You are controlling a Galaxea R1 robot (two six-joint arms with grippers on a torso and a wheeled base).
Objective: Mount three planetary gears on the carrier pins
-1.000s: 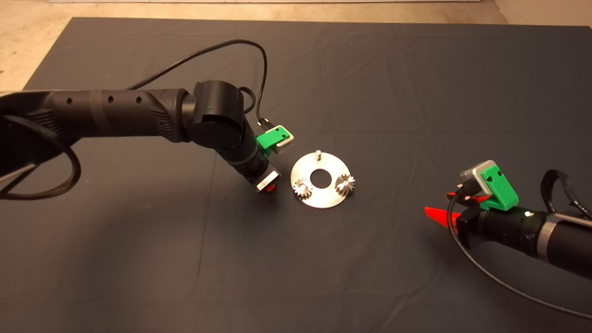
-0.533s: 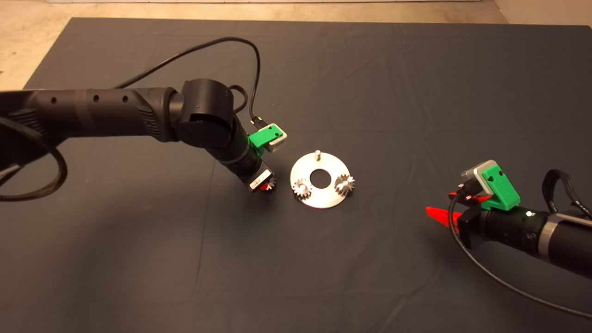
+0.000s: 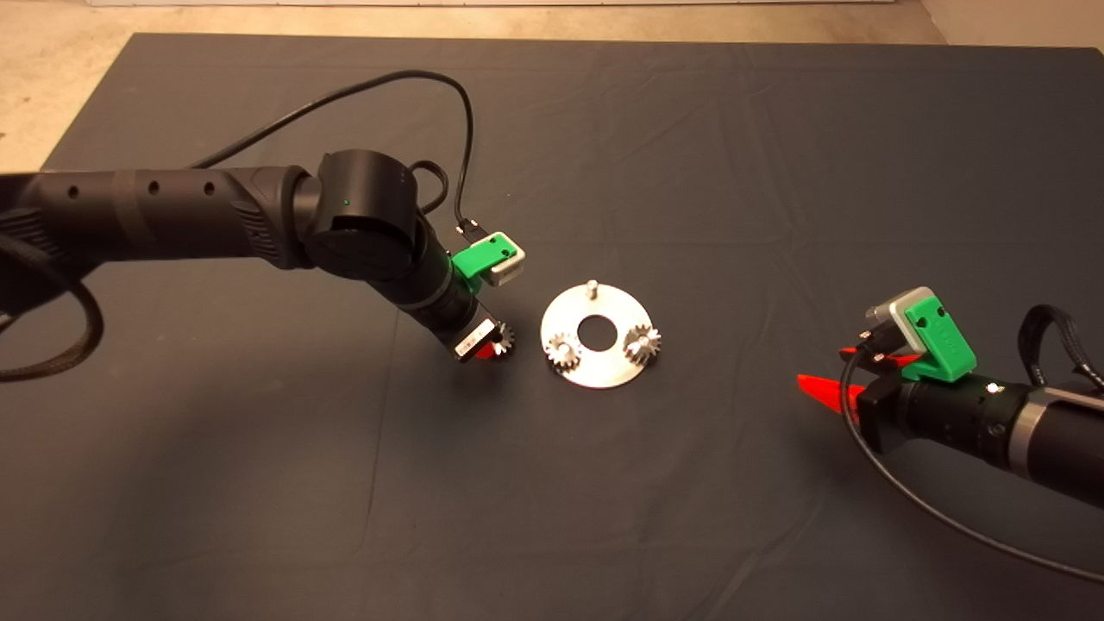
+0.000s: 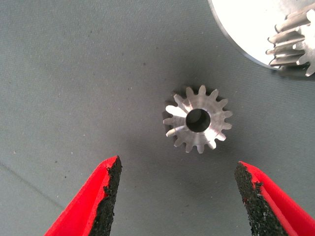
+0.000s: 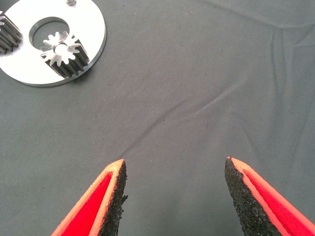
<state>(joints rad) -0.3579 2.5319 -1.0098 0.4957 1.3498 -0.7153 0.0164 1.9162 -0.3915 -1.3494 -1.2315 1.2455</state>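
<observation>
— Near the desk's [image 3: 776,129] middle, what differs from a moment ago?

— The left hand [image 3: 492,343] has drawn back toward the left edge, away from the disc [image 3: 595,366]. A second ago it hid the loose gear [image 3: 503,337]; now that gear shows at the hand's tip, lying on the mat just left of the disc, not touching it. The right hand [image 3: 824,390] has shifted slightly toward the right edge.

— And the other gears?

— Unchanged: two sit on pins on the disc, one on its left side [image 3: 562,351], one on its right [image 3: 642,341]. The third pin [image 3: 592,286], on the disc's far side, stands bare.

— What do the wrist views add?

— The left one shows the loose gear [image 4: 198,119] lying flat, hole up, ahead of the left hand [image 4: 178,184], whose fingers [image 4: 96,201] stand wide apart and clear of it. The head view cannot show that gap. The right one shows the right hand [image 5: 174,189] spread wide over bare mat, well apart from the disc [image 5: 93,44].
</observation>
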